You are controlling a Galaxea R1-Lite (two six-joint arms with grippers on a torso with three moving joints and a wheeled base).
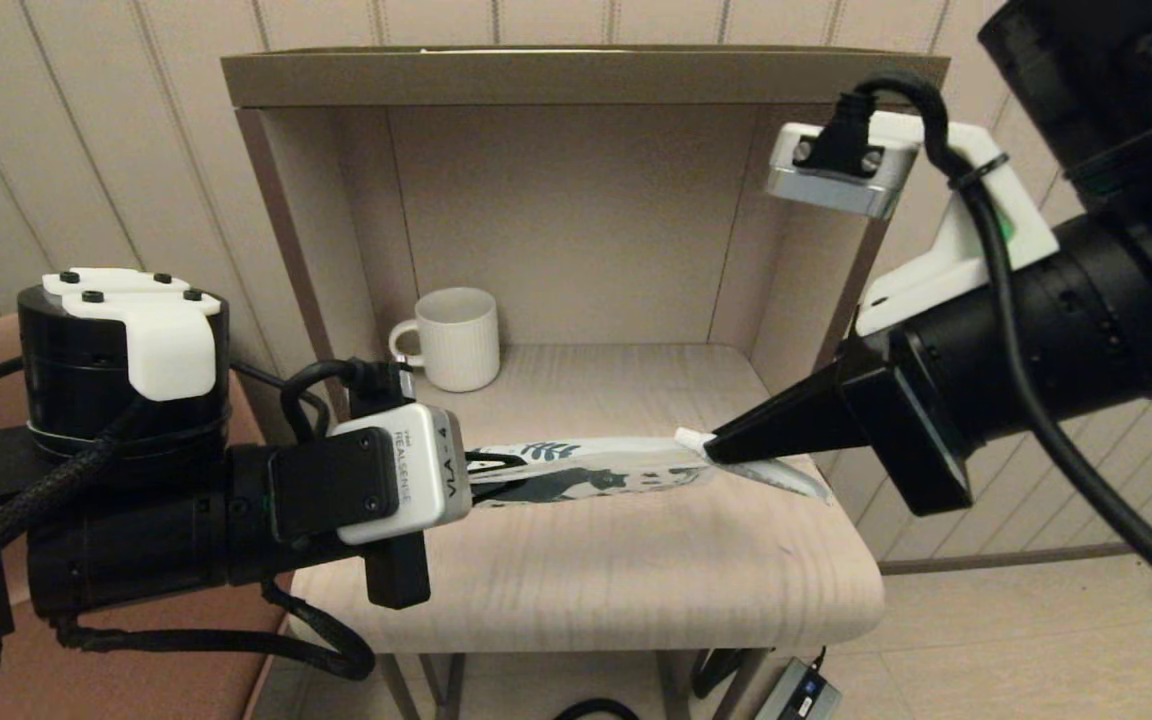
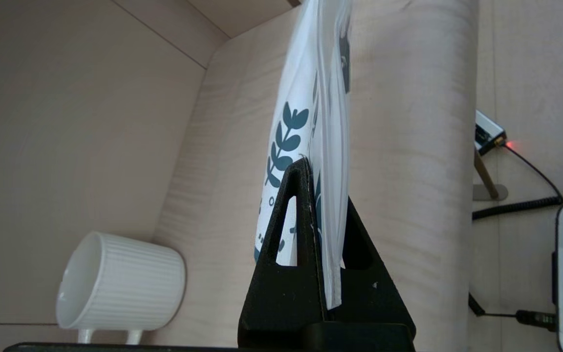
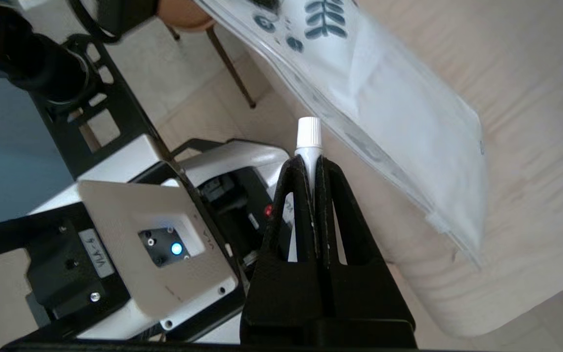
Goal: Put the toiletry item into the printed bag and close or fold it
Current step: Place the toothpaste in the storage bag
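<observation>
left pincer (image 2: 318, 205): level over tabletop's (image 1: 636, 580) left edge, pinching printed bag (image 1: 586, 470) | right pincer (image 3: 313, 166): angled down over right edge, clamping white-capped tube (image 3: 308, 139) beside bag's end

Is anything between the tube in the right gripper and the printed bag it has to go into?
Nothing visible. The right gripper holds the tube with its cap just beside the printed bag, which the left gripper holds up above the table. The mug stands well behind.
</observation>
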